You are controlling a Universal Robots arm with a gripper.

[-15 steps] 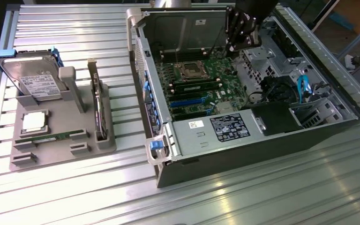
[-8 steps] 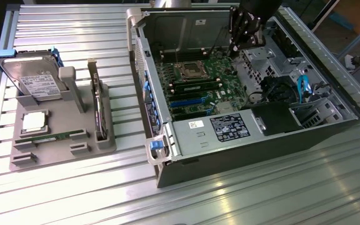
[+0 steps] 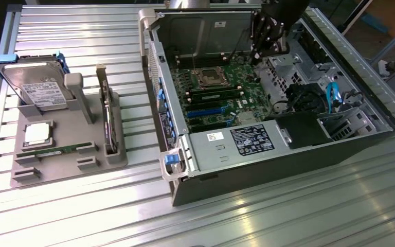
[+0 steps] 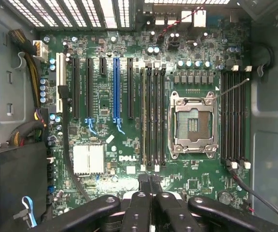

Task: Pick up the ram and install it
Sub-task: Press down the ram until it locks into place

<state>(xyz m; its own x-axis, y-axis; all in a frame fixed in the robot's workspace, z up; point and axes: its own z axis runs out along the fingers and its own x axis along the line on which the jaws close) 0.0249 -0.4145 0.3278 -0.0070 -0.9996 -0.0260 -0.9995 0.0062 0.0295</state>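
Note:
The ram (image 3: pixel 50 151), a long thin green stick, lies flat in the grey holder (image 3: pixel 60 170) at the exterior view's left. My gripper (image 3: pixel 258 57) hangs inside the open computer case (image 3: pixel 266 170), far from the ram, over the motherboard (image 3: pixel 218 98) near the case's far wall. In the wrist view my gripper (image 4: pixel 148 180) is shut with its black fingertips (image 4: pixel 143 180) pressed together and nothing between them. They sit just past the end of the memory slots (image 4: pixel 152 116) beside the empty processor socket (image 4: pixel 193 124). The slot nearest the expansion slots looks lighter and brownish.
The holder also carries a silver hard drive (image 3: pixel 38 90) with a white label, a square silver processor (image 3: pixel 38 134) and an upright card (image 3: pixel 105 110). Inside the case sit a power supply (image 3: pixel 238 141), black cables (image 3: pixel 300 98) and blue cables (image 3: pixel 332 95). Everything rests on a ribbed metal table (image 3: pixel 252 221).

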